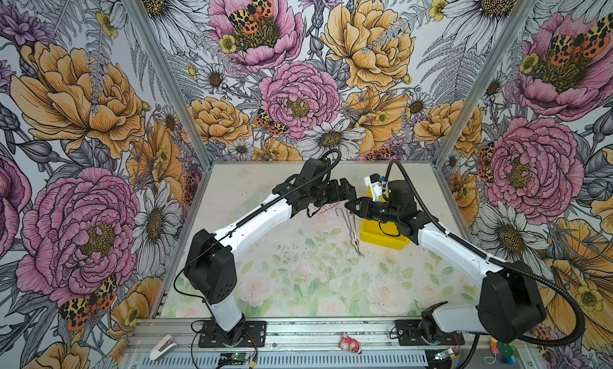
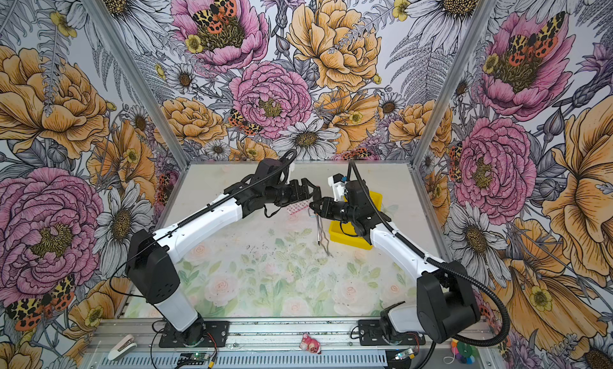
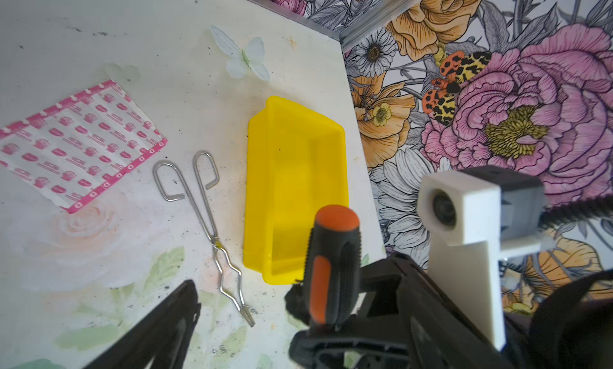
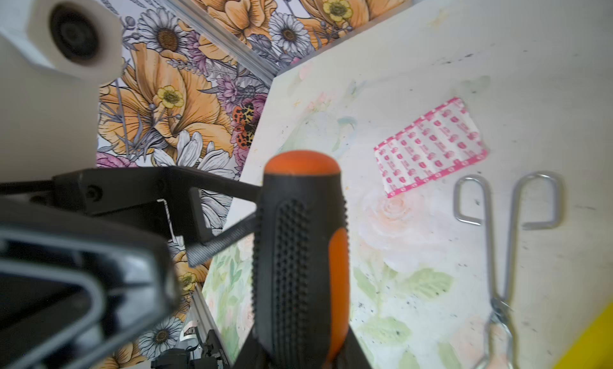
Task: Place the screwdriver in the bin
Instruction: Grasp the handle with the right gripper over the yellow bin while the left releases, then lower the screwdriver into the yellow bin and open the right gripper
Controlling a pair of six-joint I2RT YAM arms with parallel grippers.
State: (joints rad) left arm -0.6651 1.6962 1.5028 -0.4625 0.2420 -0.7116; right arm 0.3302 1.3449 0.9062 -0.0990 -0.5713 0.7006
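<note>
My right gripper (image 1: 351, 206) is shut on the black and orange handle of the screwdriver (image 4: 298, 251). Its thin shaft (image 2: 318, 231) hangs down above the table, just left of the yellow bin (image 1: 381, 235). The bin (image 3: 295, 185) holds nothing in the left wrist view. My left gripper (image 1: 348, 192) stands open right beside the handle (image 3: 333, 264), one finger (image 3: 159, 331) well off it. In both top views the two grippers meet above the middle back of the table, tip to tip.
Silver wire tongs (image 3: 212, 224) lie on the table left of the bin, under the hanging shaft. A pink-printed plaster sheet (image 3: 76, 141) lies further left, below my left arm. The back right wall corner stands close behind the bin.
</note>
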